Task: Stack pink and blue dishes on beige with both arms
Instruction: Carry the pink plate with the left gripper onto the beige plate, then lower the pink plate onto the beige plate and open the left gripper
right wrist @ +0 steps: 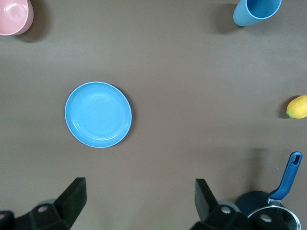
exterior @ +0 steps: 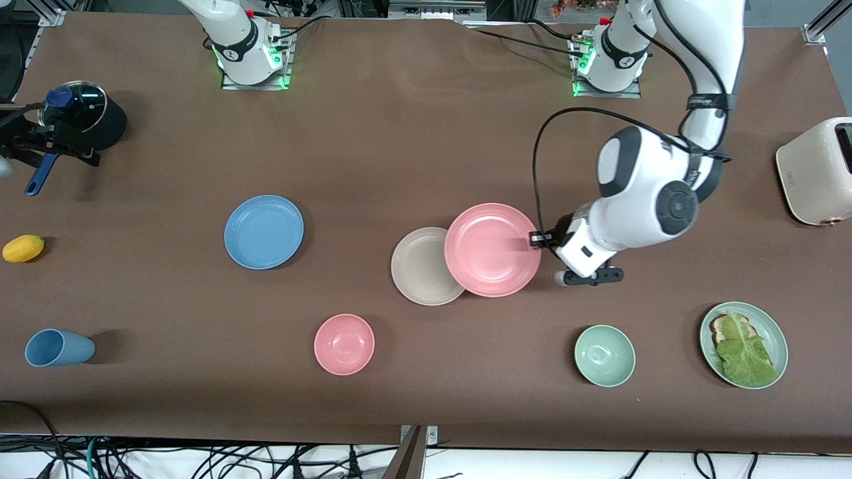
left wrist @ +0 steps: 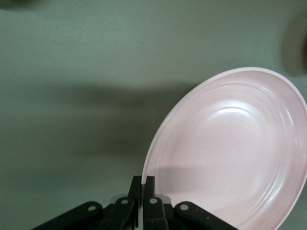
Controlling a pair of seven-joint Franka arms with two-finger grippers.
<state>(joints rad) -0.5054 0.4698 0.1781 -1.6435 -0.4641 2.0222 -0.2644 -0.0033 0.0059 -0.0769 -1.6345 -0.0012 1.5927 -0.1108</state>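
Waiting with fingers spread wide and holding nothing, the right end effector point(right wrist: 139, 201) is hanging over the pot's end of the desk point(exterior: 399, 133). The blue plate point(exterior: 264, 231) is lying flat. The pink plate point(exterior: 492, 249) (overlapping the beige plate point(exterior: 421, 266)) is being gripped at its rim by the closed left end effector point(left wrist: 142, 201).

This is a robotics lab, not a kitchen. Two white arms point(exterior: 639, 199) are bolted to a brown-covered bench point(exterior: 413, 133) framed in aluminium rails point(exterior: 822, 23). Loose cables point(exterior: 200, 459) tangle below its edge.
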